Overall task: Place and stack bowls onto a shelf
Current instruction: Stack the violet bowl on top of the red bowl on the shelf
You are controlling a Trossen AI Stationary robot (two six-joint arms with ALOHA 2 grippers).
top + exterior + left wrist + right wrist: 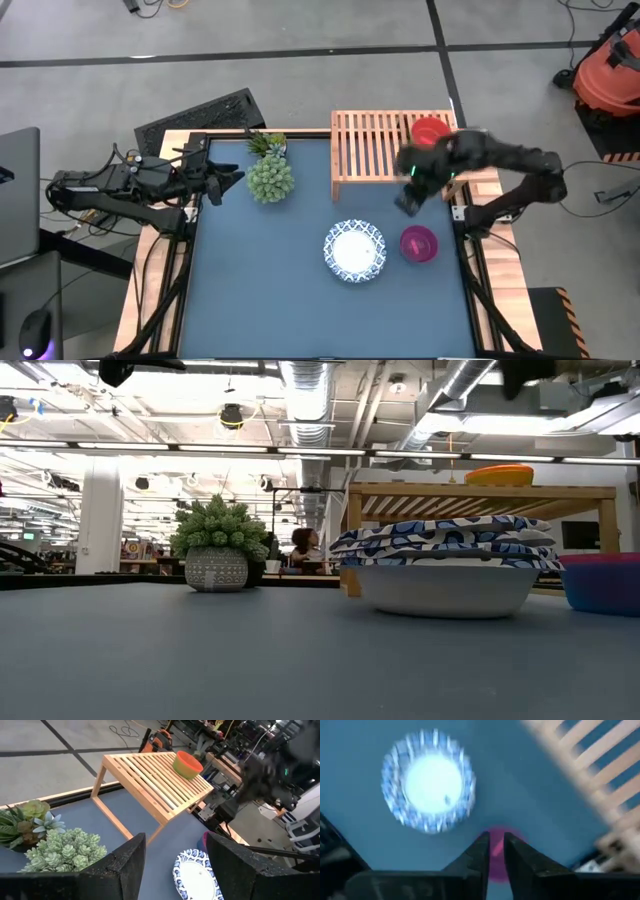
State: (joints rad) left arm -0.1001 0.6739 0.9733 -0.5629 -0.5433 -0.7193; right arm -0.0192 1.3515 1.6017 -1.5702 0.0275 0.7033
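Note:
A red bowl (431,130) stands on the right end of the light-wood shelf (375,150), which is at the table's far side. It also shows in the left wrist view (187,764). A stack of white bowls with blue patterned rims (354,250) rests on the blue tabletop. A magenta bowl (418,243) stands to its right. My right gripper (408,198) is in the air between the shelf's near edge and the magenta bowl. Its fingers (482,854) are almost together and hold nothing. My left gripper (228,184) is open and empty at the table's left edge, beside the plant.
A spiky green plant in a patterned pot (270,178) stands at the far left of the table, with a smaller plant (266,143) behind it. The shelf's left part (355,145) is bare slats. Bare tabletop (260,290) lies at the near left.

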